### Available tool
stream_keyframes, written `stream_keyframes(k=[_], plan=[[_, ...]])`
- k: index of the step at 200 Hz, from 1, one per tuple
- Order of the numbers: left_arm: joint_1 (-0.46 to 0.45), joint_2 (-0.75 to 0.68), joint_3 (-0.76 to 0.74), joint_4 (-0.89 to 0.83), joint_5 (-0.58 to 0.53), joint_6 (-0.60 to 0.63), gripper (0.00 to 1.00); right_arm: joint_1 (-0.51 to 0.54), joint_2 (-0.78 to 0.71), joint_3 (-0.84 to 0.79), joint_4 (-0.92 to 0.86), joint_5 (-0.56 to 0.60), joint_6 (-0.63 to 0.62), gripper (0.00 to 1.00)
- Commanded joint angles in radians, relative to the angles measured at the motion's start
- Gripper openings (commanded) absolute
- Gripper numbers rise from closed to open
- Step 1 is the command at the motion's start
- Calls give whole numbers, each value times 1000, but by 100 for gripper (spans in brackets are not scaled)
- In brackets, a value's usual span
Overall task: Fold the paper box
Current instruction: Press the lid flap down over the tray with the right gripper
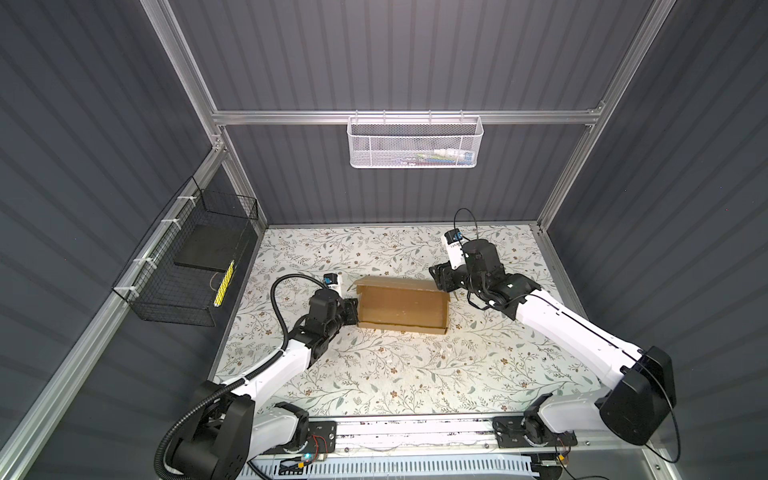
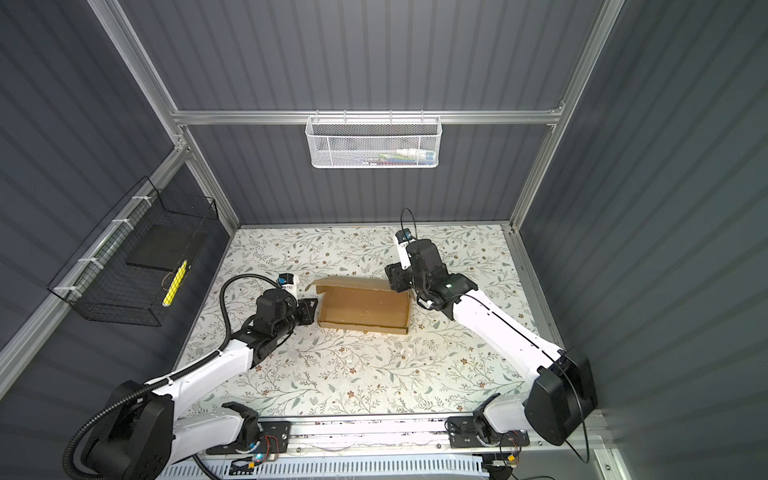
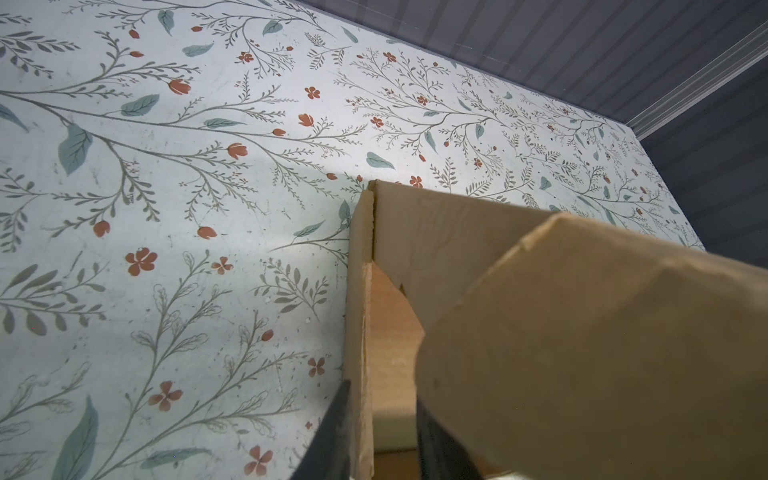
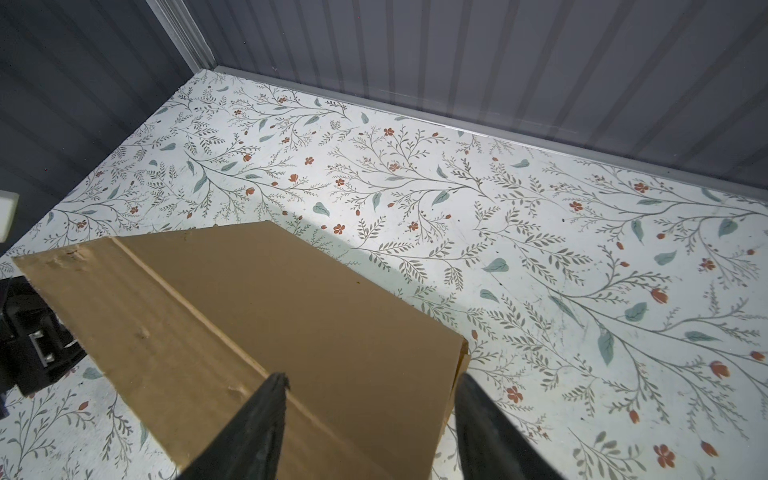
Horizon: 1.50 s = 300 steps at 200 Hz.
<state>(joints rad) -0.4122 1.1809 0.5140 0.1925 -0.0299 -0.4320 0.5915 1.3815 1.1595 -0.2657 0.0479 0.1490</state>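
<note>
The paper box (image 1: pixel 401 305) (image 2: pixel 363 309), brown cardboard, lies mid-table with its side walls up and its lid (image 1: pixel 395 282) leaning up along the far side. My left gripper (image 1: pixel 353 311) (image 2: pixel 309 311) is at the box's left end. In the left wrist view my left gripper (image 3: pixel 382 399) is open and straddles the end wall (image 3: pixel 359 291): one finger is against the wall's outside, the other stands inside with a gap. A rounded flap (image 3: pixel 582 353) hides part of the inner finger. My right gripper (image 1: pixel 436 278) (image 2: pixel 390 276) (image 4: pixel 372 378) stands open over the lid's (image 4: pixel 291 311) right end, with one finger past its edge.
A black wire basket (image 1: pixel 178 270) on the left wall holds a black slab and a yellow strip. A white mesh basket (image 1: pixel 415 141) hangs on the back rail. The floral table top (image 1: pixel 395 374) stretches toward the front rail (image 1: pixel 415 432).
</note>
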Motion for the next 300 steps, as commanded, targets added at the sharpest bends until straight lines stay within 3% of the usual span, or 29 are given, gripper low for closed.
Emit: stream_keyframes(k=[1, 167, 300], plan=[[-5, -31, -15, -42, -21, -9, 28, -2, 16, 35, -8, -31, 0, 65], [-5, -230, -66, -198, -112, -33, 29, 34, 91, 28, -40, -49, 27, 65], [-5, -296, -25, -266, -160, -42, 33, 39, 89, -38, -23, -51, 57, 65]])
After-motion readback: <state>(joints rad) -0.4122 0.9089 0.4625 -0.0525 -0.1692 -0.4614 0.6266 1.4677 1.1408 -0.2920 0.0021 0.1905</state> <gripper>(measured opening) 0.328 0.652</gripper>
